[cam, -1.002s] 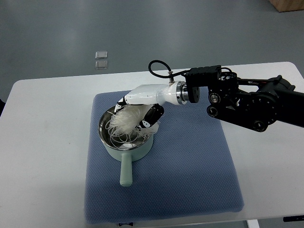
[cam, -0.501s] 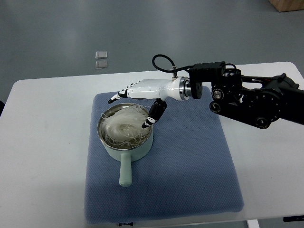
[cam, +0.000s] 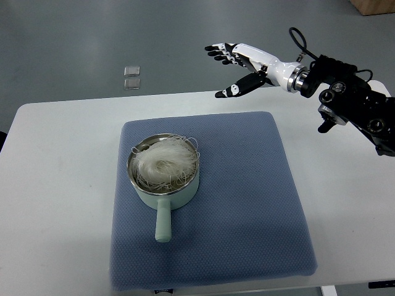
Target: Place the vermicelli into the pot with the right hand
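A pale green pot point(cam: 163, 185) with a short handle point(cam: 163, 223) pointing toward me stands on the left half of a blue mat point(cam: 247, 203). A white nest of vermicelli point(cam: 163, 163) lies inside it, a few strands hanging over the rim. My right hand point(cam: 225, 71), white with black fingertips, is raised well above and beyond the mat's far right corner, far from the pot. Its fingers point(cam: 217, 49) are spread and hold nothing. Its black arm point(cam: 355, 105) enters from the right edge. The left arm does not show.
The mat lies on a white table point(cam: 55, 185). Two small clear squares point(cam: 131, 77) lie on the grey floor beyond the table. A wooden box corner point(cam: 373, 6) shows at the top right.
The right hand let go of the vermicelli into the pot, opened, then lifted and drew back up and to the right, away from the pot.
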Controlling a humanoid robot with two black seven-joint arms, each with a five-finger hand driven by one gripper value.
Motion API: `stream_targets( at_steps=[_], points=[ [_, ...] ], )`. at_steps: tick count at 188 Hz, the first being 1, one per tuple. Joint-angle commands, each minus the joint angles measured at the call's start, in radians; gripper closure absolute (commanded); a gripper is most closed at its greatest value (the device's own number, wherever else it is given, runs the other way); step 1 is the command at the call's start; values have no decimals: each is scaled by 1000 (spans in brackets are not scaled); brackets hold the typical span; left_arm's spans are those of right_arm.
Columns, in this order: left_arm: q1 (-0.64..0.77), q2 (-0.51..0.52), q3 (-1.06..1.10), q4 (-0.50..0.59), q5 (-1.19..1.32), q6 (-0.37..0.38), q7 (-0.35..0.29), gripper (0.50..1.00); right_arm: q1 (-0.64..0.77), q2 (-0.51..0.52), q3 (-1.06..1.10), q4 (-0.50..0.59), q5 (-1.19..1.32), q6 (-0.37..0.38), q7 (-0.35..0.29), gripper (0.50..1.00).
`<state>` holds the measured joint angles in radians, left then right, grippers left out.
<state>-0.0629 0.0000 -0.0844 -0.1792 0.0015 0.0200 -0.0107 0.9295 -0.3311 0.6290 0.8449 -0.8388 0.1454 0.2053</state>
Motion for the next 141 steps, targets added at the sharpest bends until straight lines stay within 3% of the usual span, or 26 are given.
stream_targets(
  at_steps=[1,61,141],
  points=[
    [0,0,0,0,0,0,0,500,-66,1,81,-36,187,-50,-38,587],
    [0,0,0,1,0,0,0,500,-172,4,112,-44,596,-138,-44,585],
    [0,0,-2,1,0,0,0,500,-199,21,110,-46,626,-168,-30,581]
  ],
)
